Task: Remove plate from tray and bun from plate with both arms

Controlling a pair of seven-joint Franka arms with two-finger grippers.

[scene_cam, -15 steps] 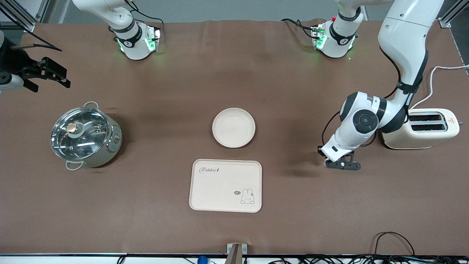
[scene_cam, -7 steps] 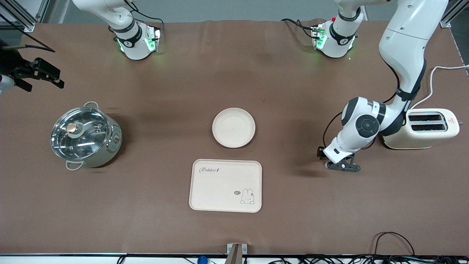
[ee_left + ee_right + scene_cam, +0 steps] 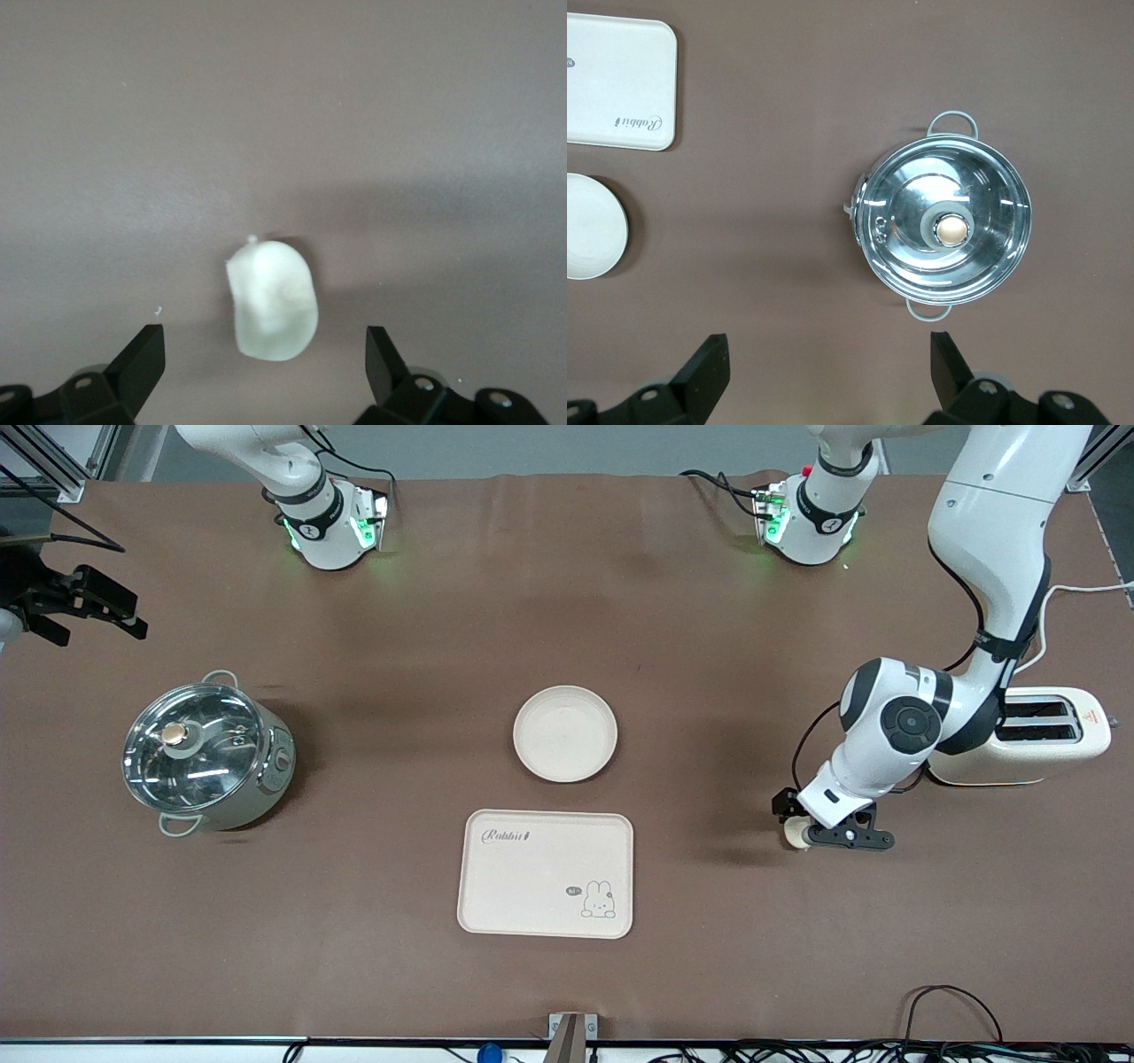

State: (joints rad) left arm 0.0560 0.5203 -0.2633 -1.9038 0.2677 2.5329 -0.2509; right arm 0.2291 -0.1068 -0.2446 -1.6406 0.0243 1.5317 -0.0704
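The tray (image 3: 545,873) lies bare nearest the front camera, and just farther from that camera the plate (image 3: 565,733) sits on the table, apart from it and with nothing on it. Toward the left arm's end of the table the bun (image 3: 794,833) lies on the cloth, the left gripper (image 3: 837,834) low over it with its fingers spread wide and touching nothing; the left wrist view shows the bun (image 3: 271,299) free between the two tips. From the layout both removals look done, so the risks are in the retreat: a finger (image 3: 142,361) dragging sideways could roll the bun, and the arm's elbow hangs close to the toaster (image 3: 1032,735), which a careless swing might knock. The right gripper (image 3: 84,607) waits spread open in the air past the lidded pot (image 3: 205,751); a low return could clip the lid knob
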